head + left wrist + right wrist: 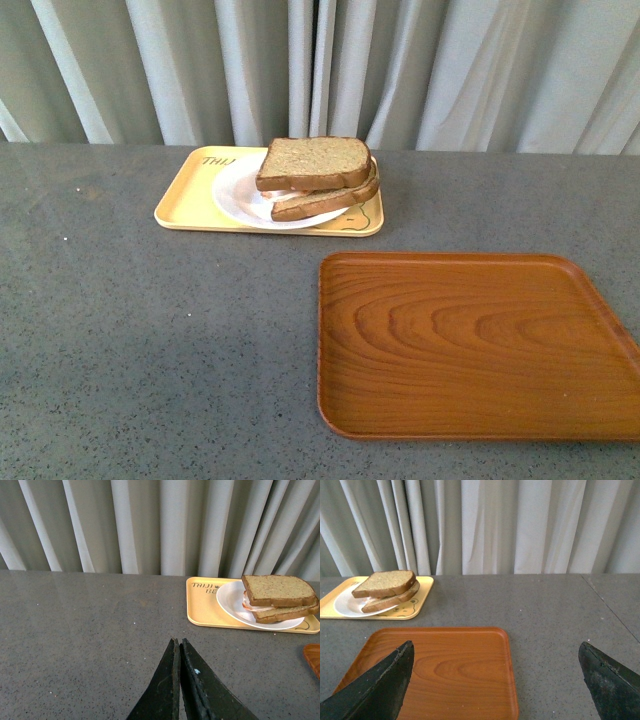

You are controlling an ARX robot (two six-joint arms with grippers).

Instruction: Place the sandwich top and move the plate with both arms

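Already the sandwich top point(313, 163) sits on the stack: it lies on the lower bread slice point(325, 203), skewed a bit so the lower crust pokes out near and right, with pale filling showing between them. Stack rests on the right half of the plate point(238, 195), which sits on the yellow tray point(180, 200) at the far side of the grey table point(150, 340), left of centre. So the first half of the task looks done; the plate move is not. Wooden tray point(470, 345) lies bare at near right, just a narrow gap from the yellow tray, and is probably the drop target. Neither arm shows in the front view. Left gripper point(179, 680) has its fingers pressed together with nothing between them, over bare table to the left of the yellow tray. Right gripper point(495, 680) is spread wide and holds nothing, hovering over the near part of the wooden tray. Both are clear of the plate, likely parked before a two-sided grab. Judgement: the off-centre load favours lifting from both rims; a tilt could slide the skewed top slice off. The left needs to spread first.
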